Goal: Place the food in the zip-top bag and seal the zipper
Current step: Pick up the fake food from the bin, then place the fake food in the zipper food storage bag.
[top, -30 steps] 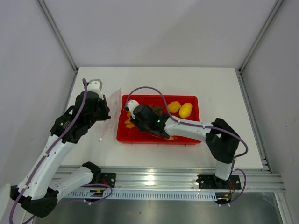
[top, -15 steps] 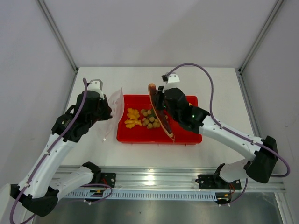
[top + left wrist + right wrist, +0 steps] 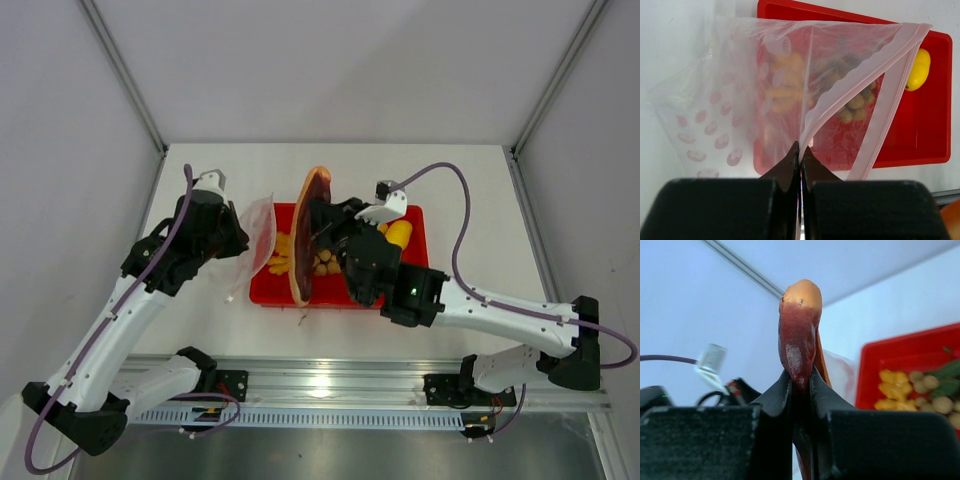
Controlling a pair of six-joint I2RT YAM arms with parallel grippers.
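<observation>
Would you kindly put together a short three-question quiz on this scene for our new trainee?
1. True or false: the right gripper is shut on the long dark red-brown stick.
2. Multiple choice: what does the left gripper hold? A) a lemon-coloured egg shape B) the zip-top bag C) nothing
3. Short answer: name one food lying in the red tray.

Key
1. True: its fingers clamp the stick, which stands above the tray.
2. B: the closed fingers pinch the bag's edge.
3. Any of: yellow fruit, tan round fruits, orange chunks.
</observation>
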